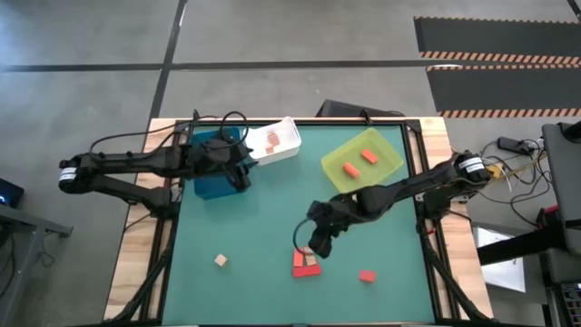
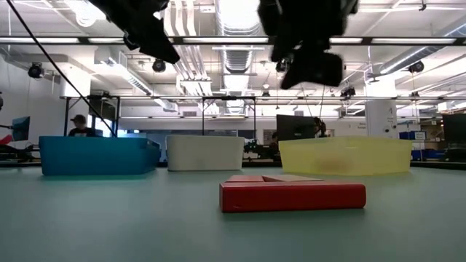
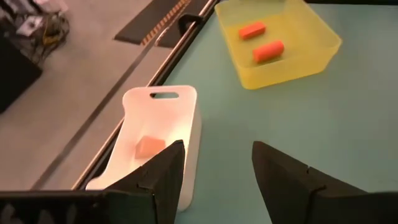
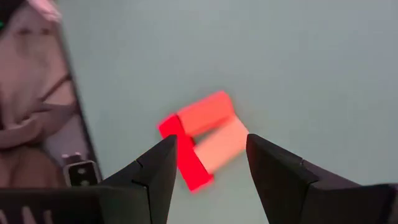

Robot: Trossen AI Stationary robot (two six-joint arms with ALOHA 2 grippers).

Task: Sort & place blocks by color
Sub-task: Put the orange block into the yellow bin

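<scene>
Two dark arms over a green table of small wooden blocks.
Left gripper (image 1: 243,166), fingers apart and empty, hangs between the blue plastic bin (image 1: 207,184) and white plastic bin (image 1: 289,145); right gripper (image 1: 320,243), open, hovers just above the red block cluster (image 1: 306,263).
</scene>
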